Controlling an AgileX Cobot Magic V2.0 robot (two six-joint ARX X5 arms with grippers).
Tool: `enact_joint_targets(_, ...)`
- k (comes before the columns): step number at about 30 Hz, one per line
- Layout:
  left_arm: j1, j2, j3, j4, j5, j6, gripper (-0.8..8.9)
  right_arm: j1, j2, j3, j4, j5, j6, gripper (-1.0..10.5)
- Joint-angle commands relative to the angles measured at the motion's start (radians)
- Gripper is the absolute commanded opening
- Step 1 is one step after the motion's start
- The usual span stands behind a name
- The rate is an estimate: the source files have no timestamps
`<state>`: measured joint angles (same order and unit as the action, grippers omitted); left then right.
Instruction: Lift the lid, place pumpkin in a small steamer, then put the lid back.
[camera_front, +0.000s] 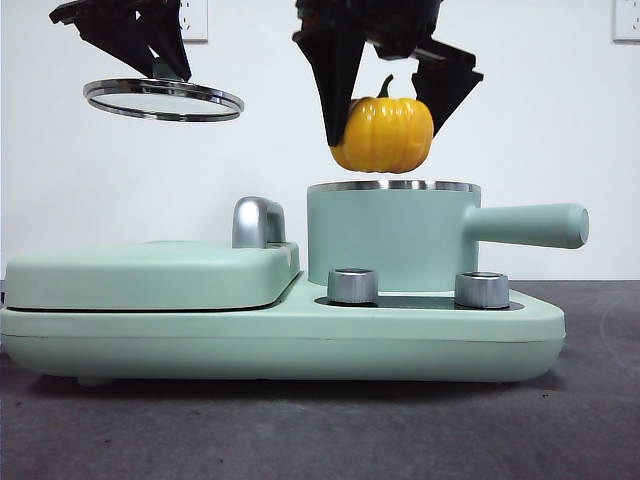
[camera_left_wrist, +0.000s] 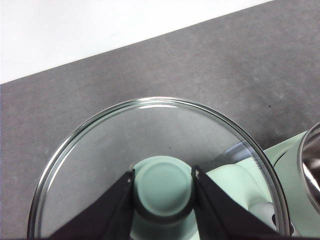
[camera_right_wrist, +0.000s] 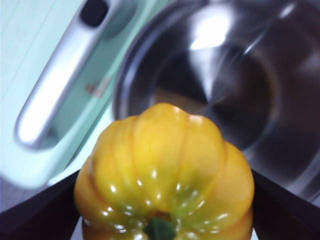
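My right gripper is shut on the yellow-orange pumpkin and holds it in the air just above the open mint-green small steamer. In the right wrist view the pumpkin fills the foreground, with the steamer's bare steel inside beyond it. My left gripper is shut on the knob of the glass lid, held high to the left of the steamer. In the left wrist view the jaws pinch the mint-green knob of the lid.
The steamer sits on a wide mint-green base with two steel knobs. A flat griddle cover with a chrome handle lies to its left. The steamer's long handle points right. Dark table below.
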<state>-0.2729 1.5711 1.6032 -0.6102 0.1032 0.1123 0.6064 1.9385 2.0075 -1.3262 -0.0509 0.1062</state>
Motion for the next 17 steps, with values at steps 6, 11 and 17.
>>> enact_joint_targets(6,-0.002,-0.009,0.027,0.023,0.001,0.006,0.80,-0.061,0.113,0.049,0.044,0.006,-0.063,3.7)
enact_joint_targets(11,-0.002,-0.009,0.027,0.023,0.002,0.005,0.80,-0.068,0.163,0.049,0.064,0.003,-0.088,3.7)
enact_joint_targets(17,-0.002,-0.009,0.027,0.023,0.002,0.002,0.80,-0.066,0.212,0.049,0.066,0.019,-0.097,3.7)
